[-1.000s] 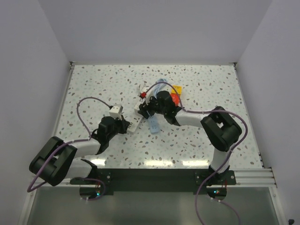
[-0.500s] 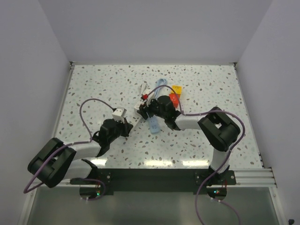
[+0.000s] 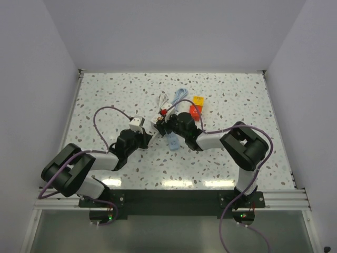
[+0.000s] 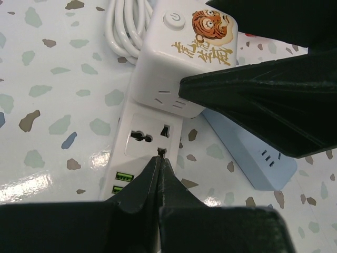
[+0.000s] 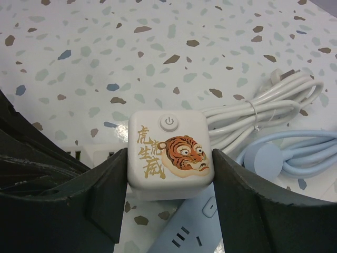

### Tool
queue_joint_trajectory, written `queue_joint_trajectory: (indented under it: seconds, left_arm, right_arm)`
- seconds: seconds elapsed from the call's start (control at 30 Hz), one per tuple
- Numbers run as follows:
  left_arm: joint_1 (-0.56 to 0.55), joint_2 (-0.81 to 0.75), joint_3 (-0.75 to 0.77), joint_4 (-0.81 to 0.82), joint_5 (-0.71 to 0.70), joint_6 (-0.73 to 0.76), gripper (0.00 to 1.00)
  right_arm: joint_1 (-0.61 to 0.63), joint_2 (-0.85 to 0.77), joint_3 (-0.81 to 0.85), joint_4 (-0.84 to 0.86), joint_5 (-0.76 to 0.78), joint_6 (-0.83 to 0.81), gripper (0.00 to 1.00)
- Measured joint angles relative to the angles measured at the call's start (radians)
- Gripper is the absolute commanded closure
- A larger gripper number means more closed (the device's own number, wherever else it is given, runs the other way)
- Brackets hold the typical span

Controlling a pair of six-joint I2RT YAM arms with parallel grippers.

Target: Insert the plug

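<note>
A white cube plug (image 5: pixel 169 155) with a tiger picture and a power button sits between my right gripper's (image 5: pixel 169 182) fingers (image 5: pixel 108 195), which are shut on its sides. In the left wrist view the cube (image 4: pixel 189 58) rests on the far end of a white power strip (image 4: pixel 150 139), above a bare socket and green USB ports. My left gripper (image 4: pixel 160 154) is shut, its tips touching the strip just below that socket. In the top view both grippers meet at the table's middle, left (image 3: pixel 148 138) and right (image 3: pixel 160 125).
A light blue power strip (image 3: pixel 173 140) lies right beside the white one, also seen under the cube (image 5: pixel 189 232). A coiled white cable (image 5: pixel 263 110) and a blue cable (image 5: pixel 295 153) lie behind. Red and yellow blocks (image 3: pixel 196 108) sit to the far right of them.
My left arm has reached forward and right, bringing its shut gripper onto the white strip. My right gripper, with the cube, has turned slightly in place.
</note>
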State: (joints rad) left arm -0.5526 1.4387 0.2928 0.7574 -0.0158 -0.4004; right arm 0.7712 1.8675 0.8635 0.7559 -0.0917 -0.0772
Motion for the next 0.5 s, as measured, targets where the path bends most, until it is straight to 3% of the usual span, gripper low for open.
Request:
queue_joint_trajectory:
  seconds: [0.5]
  left_arm:
    - [0.0,0.055,0.026,0.036,-0.017,-0.005,1.0]
  right_arm:
    - [0.016,0.036,-0.036,0.115,0.052,0.031,0.85]
